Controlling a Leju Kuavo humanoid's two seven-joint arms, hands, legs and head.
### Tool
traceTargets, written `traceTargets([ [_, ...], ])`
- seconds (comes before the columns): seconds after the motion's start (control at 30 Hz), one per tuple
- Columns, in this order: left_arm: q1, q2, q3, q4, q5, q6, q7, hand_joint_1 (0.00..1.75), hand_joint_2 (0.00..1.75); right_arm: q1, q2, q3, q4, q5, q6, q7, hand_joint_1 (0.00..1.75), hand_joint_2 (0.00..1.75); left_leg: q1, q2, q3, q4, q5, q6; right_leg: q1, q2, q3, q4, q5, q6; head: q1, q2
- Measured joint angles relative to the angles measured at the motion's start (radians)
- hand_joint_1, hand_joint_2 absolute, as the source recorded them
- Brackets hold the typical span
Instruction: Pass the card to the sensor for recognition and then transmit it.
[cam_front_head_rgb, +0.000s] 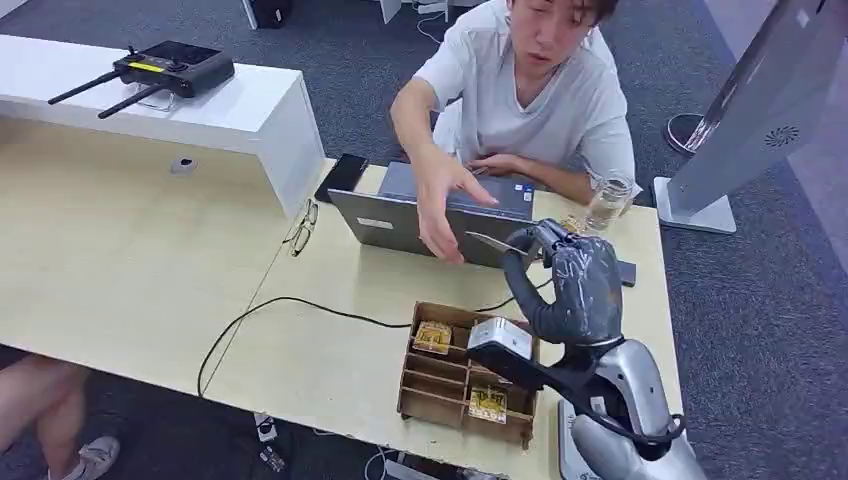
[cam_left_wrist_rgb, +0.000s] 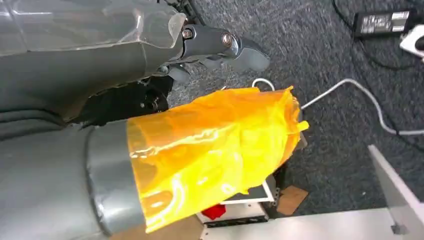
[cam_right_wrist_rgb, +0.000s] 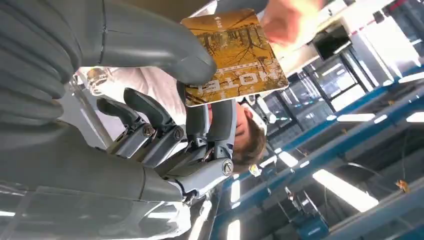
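I am watching my right hand (cam_front_head_rgb: 578, 285) hovering above the tabletop (cam_front_head_rgb: 330, 340), raised between the wooden card box (cam_front_head_rgb: 468, 373) and the open laptop (cam_front_head_rgb: 432, 218). It is pinching the card (cam_right_wrist_rgb: 234, 56) between the thumb and the fingers (cam_right_wrist_rgb: 210, 122); in the right wrist view the yellow-brown face of the card is showing, printed with bare trees and the word HOTEL, with the thumb pressing on its near corner. In the head view the card (cam_front_head_rgb: 490, 241) is appearing edge-on as a thin sliver sticking out of the hand toward the laptop. A person's hand (cam_front_head_rgb: 440, 205) is reaching in over the laptop, its fingertips just beside the card's far end; whether they are touching it, I cannot tell. The small grey and white camera on my right wrist is hanging just above the box, and more cards (cam_front_head_rgb: 433, 336) are lying in its compartments. A glass jar (cam_front_head_rgb: 607, 203) is standing beside the laptop. My left hand (cam_left_wrist_rgb: 215, 47) is hanging over the grey carpet (cam_left_wrist_rgb: 345, 65), its fingers curling in on nothing. Orange film (cam_left_wrist_rgb: 210, 150) is wrapping a grey part in that view.
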Motion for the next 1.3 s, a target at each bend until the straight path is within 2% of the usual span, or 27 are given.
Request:
traceTargets([
  [0.3,-0.014,0.008,-0.028,0.011,-0.010,0.010,0.011,0.00,0.00,-0.090,0.038,-0.001,0.133,-0.020,0.022,0.017,1.71,1.75,0.000,0.000,0.000,0.000,0.000,0.000,0.000,0.000,0.000,0.000,0.000,0.000,0.000,0.000],
  [0.33,-0.018,0.008,-0.029,0.011,-0.009,0.010,0.013,0.00,0.00,-0.098,0.042,-0.001,0.141,-0.023,0.025,0.017,0.00,1.75,0.000,0.000,0.000,0.000,0.000,0.000,0.000,0.000,0.000,0.000,0.000,0.000,0.000,0.000],
  [0.53,-0.019,0.009,-0.031,0.012,-0.002,0.010,0.013,0.00,0.00,-0.106,0.063,0.000,0.173,-0.070,0.031,-0.005,0.00,1.75,0.000,0.000,0.000,0.000,0.000,0.000,0.000,0.000,0.000,0.000,0.000,0.000,0.000,0.000],
  [0.57,-0.020,0.010,-0.031,0.012,0.000,0.011,0.012,0.00,0.00,-0.106,0.066,0.000,0.174,-0.074,0.030,-0.009,0.00,0.00,0.000,0.000,0.000,0.000,0.000,0.000,0.000,0.000,-0.001,0.000,0.000,0.000,0.000,0.000],
  [0.73,-0.019,0.015,-0.032,0.012,0.008,0.015,0.009,0.00,0.00,-0.099,0.070,0.003,0.161,-0.084,0.022,-0.028,0.00,0.00,0.000,0.000,-0.001,0.000,0.000,0.000,0.000,0.000,-0.001,0.000,0.000,0.000,0.000,0.000],
  [0.9,-0.015,0.018,-0.032,0.012,0.022,0.015,-0.006,0.00,0.00,-0.061,0.070,0.004,0.109,-0.107,-0.011,-0.078,0.00,0.00,0.000,0.000,-0.001,0.000,0.000,0.000,0.000,0.000,-0.001,0.000,0.000,0.000,0.000,0.000],
  [1.2,0.001,0.024,-0.031,0.012,0.056,0.018,-0.023,0.00,0.00,0.112,0.069,0.004,-0.037,-0.177,-0.088,-0.227,0.00,0.00,0.000,-0.001,-0.001,0.000,0.000,0.000,0.000,-0.001,-0.002,0.000,-0.001,0.000,0.000,0.000],
  [1.3,0.004,0.024,-0.025,0.012,0.076,0.018,-0.023,0.00,0.00,0.190,0.070,0.009,-0.086,-0.179,-0.106,-0.249,0.00,0.00,0.000,0.000,-0.002,-0.001,0.000,0.000,0.000,0.000,-0.002,0.000,-0.001,0.000,0.000,0.000],
])
